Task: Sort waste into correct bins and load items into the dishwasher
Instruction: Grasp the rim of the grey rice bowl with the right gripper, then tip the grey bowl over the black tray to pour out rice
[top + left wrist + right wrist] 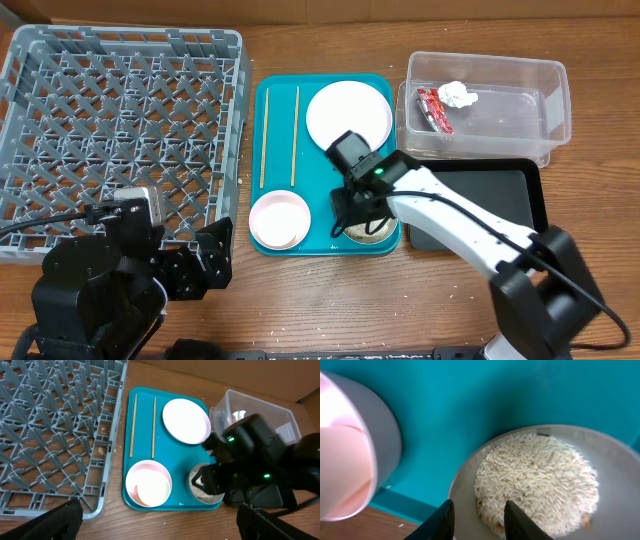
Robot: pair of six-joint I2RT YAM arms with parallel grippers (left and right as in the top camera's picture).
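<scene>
Greyish bowl (pixel 615 475) of rice (pixel 535 480) cropped, mostly hidden overhead beneath right arm (pixel 450 215)

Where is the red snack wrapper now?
Overhead view: the red wrapper lies inside the clear tub at upper right, beside the paper ball.

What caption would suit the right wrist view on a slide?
Right gripper, open, straddles the rim of the greyish bowl of rice on the teal tray.
</scene>
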